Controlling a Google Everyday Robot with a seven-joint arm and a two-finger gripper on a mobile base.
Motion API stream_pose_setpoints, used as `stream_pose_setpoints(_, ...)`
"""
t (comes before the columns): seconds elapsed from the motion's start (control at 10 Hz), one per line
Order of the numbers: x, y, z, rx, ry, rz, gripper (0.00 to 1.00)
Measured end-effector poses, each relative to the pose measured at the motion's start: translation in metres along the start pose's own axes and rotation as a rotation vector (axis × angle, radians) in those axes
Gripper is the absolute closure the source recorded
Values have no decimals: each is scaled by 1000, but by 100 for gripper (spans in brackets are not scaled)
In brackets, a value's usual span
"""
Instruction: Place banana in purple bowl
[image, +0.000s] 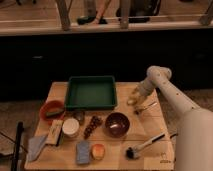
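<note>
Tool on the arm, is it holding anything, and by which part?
Cannot tell. The tool is right at the banana, just right of the green tray, but a hold on it is not visible.

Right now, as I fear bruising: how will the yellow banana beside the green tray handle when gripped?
The gripper sits at the yellow banana, right of the green tray. Probably soft, so hard squeezing may bruise it. Its curved shape could swivel in the grip.
</note>
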Motion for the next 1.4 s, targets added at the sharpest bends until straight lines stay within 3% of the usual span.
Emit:
stream_pose_setpoints(0.1,-1,-2,7,-14,-10,1,79)
stream_pose_setpoints(0.3,1,-2,15,-30,-24,9,98)
stream_pose_setpoints(0.8,0,0,14,-42,-18,-5,100)
stream_pose_setpoints(1.2,-13,-9,-30,-16,-10,-75,100)
stream_pose_setpoints(1.4,-20,-12,-40,-13,-10,-111,100)
